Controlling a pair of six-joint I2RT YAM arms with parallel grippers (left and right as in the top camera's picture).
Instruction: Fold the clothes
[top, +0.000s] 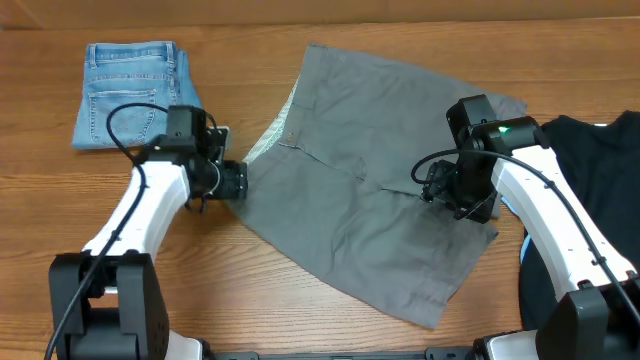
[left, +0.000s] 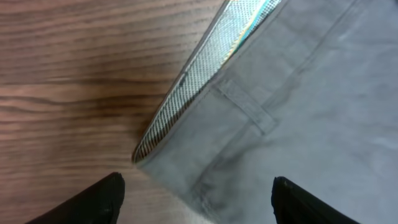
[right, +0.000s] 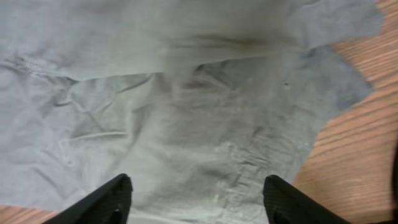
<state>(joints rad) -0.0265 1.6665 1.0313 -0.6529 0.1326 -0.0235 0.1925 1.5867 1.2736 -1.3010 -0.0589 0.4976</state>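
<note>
Ahead of the left tool, the waistband corner of the grey shorts lies on the bench, pale lining exposed along its edge. Tool fingers are spread wide and grip nothing. Beneath the right tool, likewise spread and empty, lies creased grey cloth, its edge to the tool's right. Both tools seem to hover clear of the cloth, though this is unconfirmed. Denim shorts lie behind the left tool, well apart
</note>
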